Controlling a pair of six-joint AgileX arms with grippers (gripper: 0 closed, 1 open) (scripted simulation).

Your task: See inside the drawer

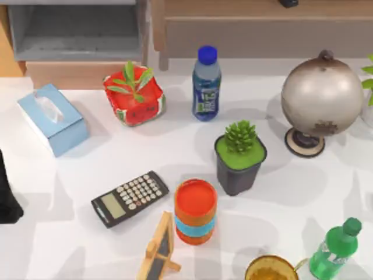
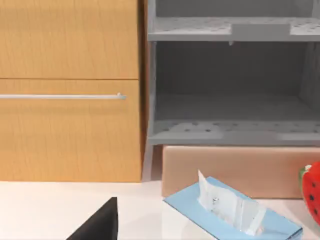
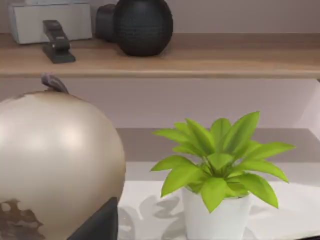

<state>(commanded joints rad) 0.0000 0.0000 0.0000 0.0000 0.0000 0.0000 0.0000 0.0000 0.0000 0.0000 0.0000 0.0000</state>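
The drawer point(image 1: 76, 32) stands shut at the back left of the table. The grey floor and walls beside it are those of an open shelf unit, and the drawer's inside is hidden. The shelf unit's light tan front panel point(image 1: 70, 74) faces the table. The left wrist view looks straight at that tan panel point(image 2: 235, 170), with grey compartments above it. My left gripper point(image 1: 7, 198) is a dark shape at the table's left edge, in front of the drawer and well short of it. A dark part of my right gripper point(image 3: 100, 222) shows beside the globe point(image 3: 55, 165).
In front of the shelf unit stand a blue tissue box point(image 1: 52, 118) and a watermelon-pattern plant pot point(image 1: 134, 96). A water bottle point(image 1: 206, 84), cactus pot point(image 1: 240, 157), calculator point(image 1: 130, 198), orange can point(image 1: 195, 211) and green bottle point(image 1: 335, 251) crowd the table.
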